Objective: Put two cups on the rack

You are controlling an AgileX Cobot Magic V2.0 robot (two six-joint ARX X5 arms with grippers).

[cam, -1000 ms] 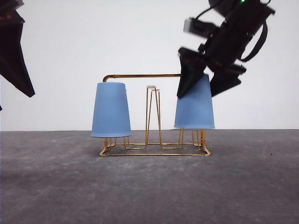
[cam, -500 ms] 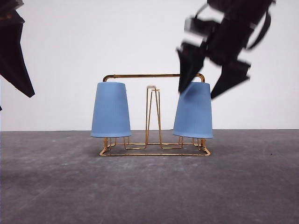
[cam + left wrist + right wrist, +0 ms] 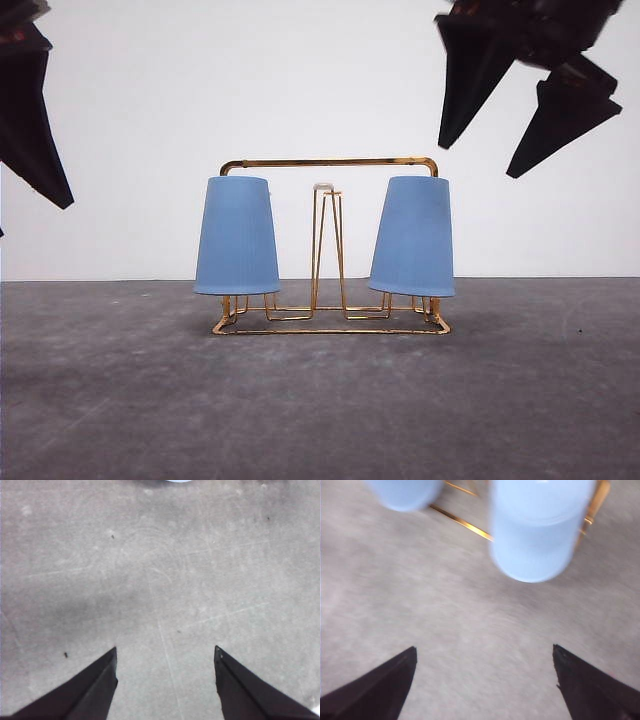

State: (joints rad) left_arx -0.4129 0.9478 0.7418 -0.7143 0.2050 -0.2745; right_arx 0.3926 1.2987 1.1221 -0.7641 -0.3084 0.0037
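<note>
Cups (image 3: 413,237) upturned on rack (image 3: 330,165); right pincer (image 3: 478,147) (spread, holding nothing) above right cup, apart.

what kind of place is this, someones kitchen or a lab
Likely a lab or test bench, not a kitchen: a bare grey table against a blank white wall, with just a gold wire rack holding two blue cups, and two black grippers overhead.

Rack (image 3: 330,162) centred on tabletop (image 3: 320,400); one cup (image 3: 237,236) inverted at its left end, second cup (image 3: 413,237) inverted at right end.
</note>
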